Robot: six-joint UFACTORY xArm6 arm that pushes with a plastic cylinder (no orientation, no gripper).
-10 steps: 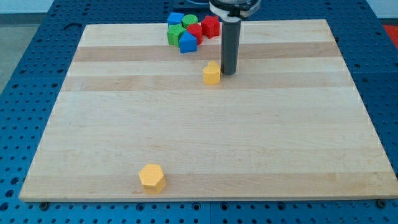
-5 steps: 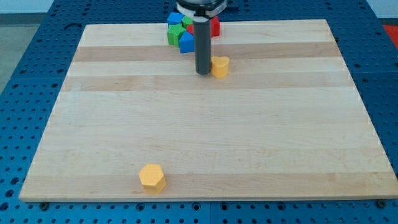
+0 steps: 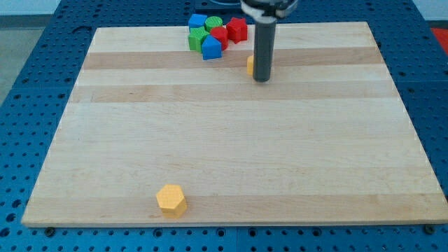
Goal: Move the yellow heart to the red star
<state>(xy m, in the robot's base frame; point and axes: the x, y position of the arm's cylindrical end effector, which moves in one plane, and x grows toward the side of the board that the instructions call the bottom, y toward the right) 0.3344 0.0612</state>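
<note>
Beside yellow heart [image 3: 249,65], view's right: my tip [image 3: 262,80], rod upright.

Bare board [image 3: 280,140] below; block cluster [image 3: 215,36] crowding the top edge.

A robotics lab bench, by the look of it: a pale wooden board [image 3: 231,140] lies on a blue perforated mounting table [image 3: 28,105] with a regular grid of holes (the kind used for bolting down fixtures). A dark rod hangs over the board, my tip [image 3: 262,80] touching it, among small coloured blocks.
</note>
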